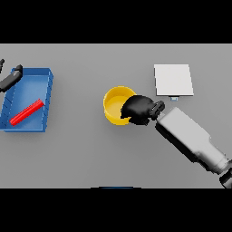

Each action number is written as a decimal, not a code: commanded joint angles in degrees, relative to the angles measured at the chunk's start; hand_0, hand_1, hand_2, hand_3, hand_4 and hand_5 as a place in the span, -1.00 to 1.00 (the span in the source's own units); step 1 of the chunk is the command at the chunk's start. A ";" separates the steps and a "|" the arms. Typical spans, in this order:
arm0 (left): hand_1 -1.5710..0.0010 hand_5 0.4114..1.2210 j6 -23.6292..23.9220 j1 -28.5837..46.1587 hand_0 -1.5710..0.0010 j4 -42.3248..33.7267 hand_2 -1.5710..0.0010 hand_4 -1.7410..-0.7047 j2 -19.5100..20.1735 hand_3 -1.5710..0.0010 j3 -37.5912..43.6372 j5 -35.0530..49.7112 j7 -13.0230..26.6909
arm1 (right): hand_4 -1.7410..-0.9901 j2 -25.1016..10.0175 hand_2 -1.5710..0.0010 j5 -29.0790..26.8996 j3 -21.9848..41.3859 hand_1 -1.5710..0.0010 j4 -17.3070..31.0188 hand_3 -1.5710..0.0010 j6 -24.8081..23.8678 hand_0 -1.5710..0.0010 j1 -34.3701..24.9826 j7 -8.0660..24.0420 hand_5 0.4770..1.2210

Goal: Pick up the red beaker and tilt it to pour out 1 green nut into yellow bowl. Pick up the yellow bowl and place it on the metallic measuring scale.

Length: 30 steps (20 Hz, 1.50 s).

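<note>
the yellow bowl [116, 103] stands on the grey table [86, 154], a little right of the middle of the view. the right hand [141, 108] is at the right rim of the bowl, and its dark fingers are curled over this rim, so the hand is closed on the bowl. the fingers cover the right part of the bowl, and the inside that is visible shows only yellow. i cannot tell if a green nut lies in it. the white and grey right arm [190, 138] comes in from the lower right corner and goes up-left to the hand.

the metallic measuring scale [173, 79] is a pale square plate on the table, up and right of the bowl. it is near the bowl but does not touch it, and the bowl is not on it.

at the left side of the table there is a blue tray [49, 86]. a red long object [26, 112] lies inside the tray, tilted, with its higher end to the right. i cannot say for sure that this is the red beaker.

the left hand [12, 75] shows at the far left edge, over the upper left corner of the tray. whether its fingers are apart or together i cannot tell
</note>
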 commanded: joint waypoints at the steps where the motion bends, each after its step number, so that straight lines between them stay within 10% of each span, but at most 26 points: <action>1: 1.00 -0.30 -0.24 -0.67 1.00 0.84 1.00 0.98 -0.52 1.00 -0.09 -0.09 0.45 | -0.96 0.23 -0.69 -0.20 -0.37 -0.95 0.40 -0.68 -0.28 -0.95 -0.16 0.18 0.97; 15: 1.00 -0.30 0.51 0.15 1.00 -1.15 1.00 0.97 0.28 1.00 -0.43 -0.43 0.96 | -1.00 -8.59 -0.94 -3.94 -9.88 -1.00 -10.36 -0.47 3.43 -0.99 0.67 5.09 1.00; 30: 1.00 -0.21 0.61 1.07 1.00 -3.91 1.00 0.97 2.26 1.00 -0.36 0.17 3.43 | -1.00 -11.39 -0.93 -0.94 -17.06 -1.00 11.15 -0.47 -9.13 -1.00 -3.34 0.30 1.00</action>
